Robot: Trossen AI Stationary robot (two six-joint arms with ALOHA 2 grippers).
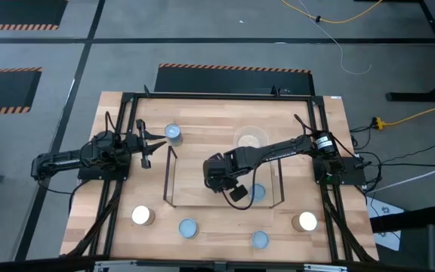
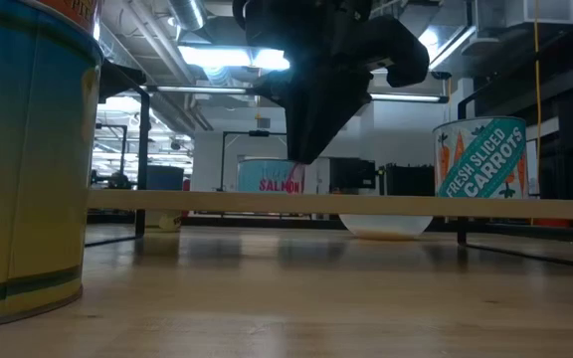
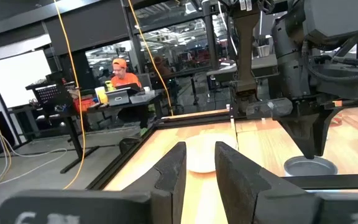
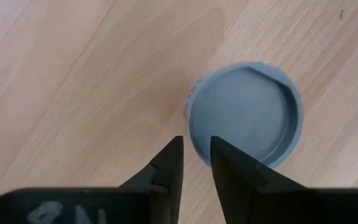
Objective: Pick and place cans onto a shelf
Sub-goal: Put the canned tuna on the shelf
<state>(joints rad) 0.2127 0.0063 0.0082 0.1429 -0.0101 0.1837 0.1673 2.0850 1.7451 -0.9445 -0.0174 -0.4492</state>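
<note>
The shelf point(image 1: 169, 177), a low rack of black rods, stands mid-table. Two cans with blue-grey tops stand upright on it; in the low view they are the carrots can point(image 2: 480, 159) and the salmon can, and the salmon can also shows in the right wrist view point(image 4: 247, 115). My right gripper point(image 1: 238, 194) is part open and empty. It points down just left of the carrots can and above the shelf's level point(image 2: 301, 154). My left gripper point(image 1: 148, 156) is part open and empty and waits at the table's left, beside the shelf. Another can point(image 1: 174, 134) stands behind the shelf's left end.
Several more cans stand along the near edge: a white-topped one point(image 1: 140, 216), two blue-topped ones point(image 1: 188, 227) point(image 1: 259, 239) and a white-topped one point(image 1: 306, 221). A clear round dish point(image 1: 249, 140) sits behind the shelf. A black frame point(image 1: 127, 98) edges the table. A person sits far off in the room.
</note>
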